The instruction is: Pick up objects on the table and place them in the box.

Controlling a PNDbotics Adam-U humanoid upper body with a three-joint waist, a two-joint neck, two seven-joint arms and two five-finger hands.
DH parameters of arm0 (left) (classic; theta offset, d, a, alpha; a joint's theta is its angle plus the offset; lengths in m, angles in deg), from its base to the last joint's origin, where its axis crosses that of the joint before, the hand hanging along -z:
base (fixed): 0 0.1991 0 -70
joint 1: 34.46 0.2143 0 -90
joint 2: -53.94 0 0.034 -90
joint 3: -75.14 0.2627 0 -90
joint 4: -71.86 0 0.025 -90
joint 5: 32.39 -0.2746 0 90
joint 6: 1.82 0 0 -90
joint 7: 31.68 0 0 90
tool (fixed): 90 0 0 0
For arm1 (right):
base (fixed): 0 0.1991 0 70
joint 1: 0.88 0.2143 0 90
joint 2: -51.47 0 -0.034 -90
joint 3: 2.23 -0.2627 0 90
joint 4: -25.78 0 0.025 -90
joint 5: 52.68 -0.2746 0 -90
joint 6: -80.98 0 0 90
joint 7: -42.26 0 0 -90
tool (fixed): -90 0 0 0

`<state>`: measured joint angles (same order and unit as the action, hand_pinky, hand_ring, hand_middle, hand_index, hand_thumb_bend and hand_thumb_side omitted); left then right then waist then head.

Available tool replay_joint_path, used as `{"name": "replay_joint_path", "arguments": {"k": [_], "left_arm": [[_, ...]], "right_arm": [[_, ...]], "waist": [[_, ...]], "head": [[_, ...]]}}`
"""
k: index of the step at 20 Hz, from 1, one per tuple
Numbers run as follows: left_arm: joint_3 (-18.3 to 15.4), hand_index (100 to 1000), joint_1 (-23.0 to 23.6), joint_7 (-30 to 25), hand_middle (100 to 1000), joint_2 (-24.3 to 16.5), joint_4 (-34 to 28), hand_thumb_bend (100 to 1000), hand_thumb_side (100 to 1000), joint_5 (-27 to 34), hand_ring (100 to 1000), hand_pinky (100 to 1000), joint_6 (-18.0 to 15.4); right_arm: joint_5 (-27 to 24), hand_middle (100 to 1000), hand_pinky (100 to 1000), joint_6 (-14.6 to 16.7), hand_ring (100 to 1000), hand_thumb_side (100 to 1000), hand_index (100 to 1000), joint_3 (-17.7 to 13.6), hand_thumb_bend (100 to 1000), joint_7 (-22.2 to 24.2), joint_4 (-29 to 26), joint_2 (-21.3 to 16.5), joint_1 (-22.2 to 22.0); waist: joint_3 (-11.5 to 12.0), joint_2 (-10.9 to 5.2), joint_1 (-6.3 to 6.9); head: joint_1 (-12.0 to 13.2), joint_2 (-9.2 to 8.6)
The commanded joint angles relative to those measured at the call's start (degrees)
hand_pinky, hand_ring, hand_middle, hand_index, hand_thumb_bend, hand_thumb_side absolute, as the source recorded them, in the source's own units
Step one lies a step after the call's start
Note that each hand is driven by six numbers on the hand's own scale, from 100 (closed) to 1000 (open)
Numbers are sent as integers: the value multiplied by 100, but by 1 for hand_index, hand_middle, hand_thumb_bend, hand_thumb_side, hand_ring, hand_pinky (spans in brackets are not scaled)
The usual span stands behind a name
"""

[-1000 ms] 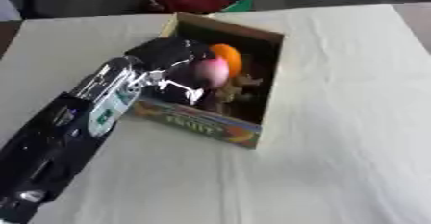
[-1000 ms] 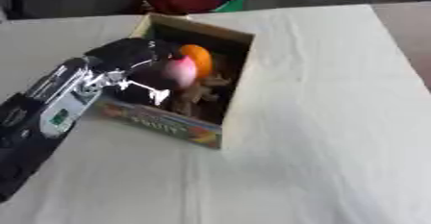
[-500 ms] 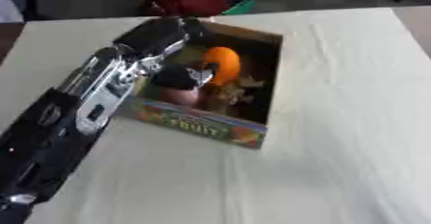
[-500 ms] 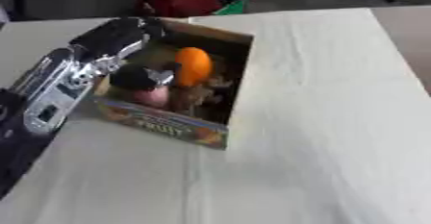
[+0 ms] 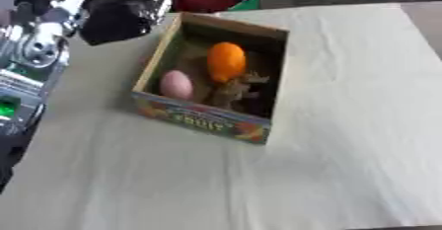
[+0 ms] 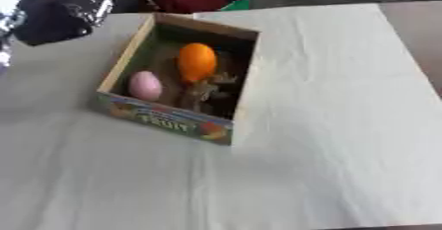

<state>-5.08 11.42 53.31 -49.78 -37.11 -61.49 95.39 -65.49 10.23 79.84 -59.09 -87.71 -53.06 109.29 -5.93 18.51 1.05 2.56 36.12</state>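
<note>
The left hand (image 5: 121, 19) is seen at the upper left, above the table and just beside the far left corner of the box (image 5: 205, 118); it appears as a dark blurred mass, and whether its fingers are straight or curled cannot be told. No object can be made out in it. The silver and black left arm (image 5: 30, 56) is seen running down the left edge of the view. The right hand is not shown in either view.

The box, a cardboard fruit carton with a printed front wall, is set askew on the table (image 5: 345, 125), which is covered in a pale cloth. Inside it, a pink egg-shaped object (image 5: 176, 84) is seen against the left wall, an orange fruit (image 5: 226, 61) lies towards the far end, and a brownish object (image 5: 235, 90) of unclear shape is seen just beside both.
</note>
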Motion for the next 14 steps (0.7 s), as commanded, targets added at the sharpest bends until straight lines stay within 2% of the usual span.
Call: {"name": "replay_joint_path", "arguments": {"k": [1,2,4,5,7,9,12,14], "left_arm": [[-315,804,140,615,673,-208,-483,100,777,852,695,605,63],[-378,801,227,832,665,-214,-523,100,783,1100,685,602,50],[-538,791,468,1320,652,-179,-552,100,669,1539,677,600,-87],[-613,788,590,1532,649,-153,-557,100,639,1691,676,599,-215],[-760,783,850,1881,643,-96,-560,100,586,1865,672,597,-492],[-913,781,1175,2206,638,-19,-561,100,574,1918,667,601,-750],[-1041,777,1653,2553,629,120,-561,100,632,1939,659,613,-1062],[-1176,770,2114,2805,617,336,-561,100,738,1977,646,620,-1275]], "right_arm": [[-43,613,751,22,1000,840,809,-79,100,-44,-110,-185,33],[-42,613,751,27,1000,839,809,-82,100,-49,-110,-184,26],[-29,614,751,40,1000,838,809,-99,100,-66,-110,-190,-8],[-24,614,751,46,1000,837,809,-108,100,-77,-110,-191,-23],[-17,615,751,60,1000,835,810,-118,100,-97,-110,-196,-46],[-12,617,752,109,1000,833,812,-128,100,-109,-110,-208,-103],[-5,620,752,196,1000,830,814,-134,100,-115,-110,-217,-173],[15,625,749,295,1000,816,814,-128,100,-115,-110,-231,-212]], "waist": [[11,-143,-38],[18,-146,-47],[53,-157,-71],[77,-164,-82],[117,-184,-94],[157,-211,-95],[205,-243,-87],[247,-260,-86]], "head": [[-40,94],[-39,104],[-48,124],[-54,136],[-65,156],[-87,184],[-100,243],[-84,279]]}}
